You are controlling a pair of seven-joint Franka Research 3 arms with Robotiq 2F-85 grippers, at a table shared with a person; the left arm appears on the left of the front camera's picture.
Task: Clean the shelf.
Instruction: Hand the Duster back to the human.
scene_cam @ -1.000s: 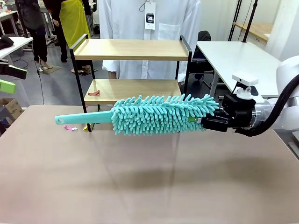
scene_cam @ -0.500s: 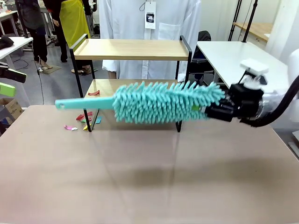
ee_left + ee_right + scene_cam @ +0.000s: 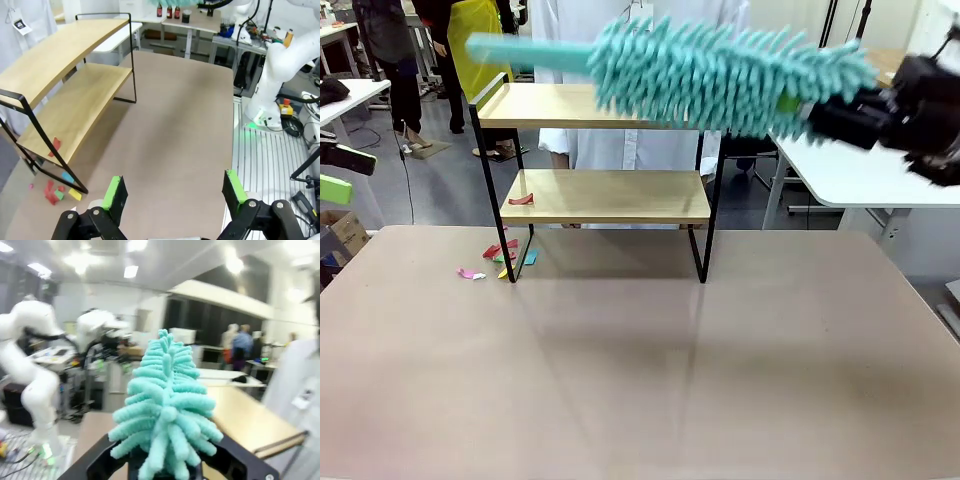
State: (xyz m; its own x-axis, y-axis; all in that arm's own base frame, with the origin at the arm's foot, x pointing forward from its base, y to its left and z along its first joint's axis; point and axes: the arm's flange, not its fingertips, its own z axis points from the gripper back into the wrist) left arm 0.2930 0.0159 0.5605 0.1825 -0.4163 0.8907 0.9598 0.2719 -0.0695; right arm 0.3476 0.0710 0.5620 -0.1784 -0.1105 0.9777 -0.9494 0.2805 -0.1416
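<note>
your left gripper (image 3: 174, 194) hangs nearest, jaws apart and empty, over the table (image 3: 640, 380). at two o'clock your right gripper (image 3: 840, 118) is clamped on the teal duster (image 3: 720, 75), raised level to sweep the top board. the shelf (image 3: 605, 190) stands at twelve o'clock, a red scrap (image 3: 521, 199) on its lower board.

**A busy lab around the brown work table**

The matte brown tabletop (image 3: 640, 360) fills the foreground. To its right stands a white rectangular table on grey legs (image 3: 840, 140), and a corner of another white table (image 3: 350, 95) shows at far left over a grey floor (image 3: 440, 185). Bright ceiling light panels (image 3: 131, 271) glow overhead in the right wrist view. A ribbed metal floor plate (image 3: 270, 165) lies beside the table.
</note>
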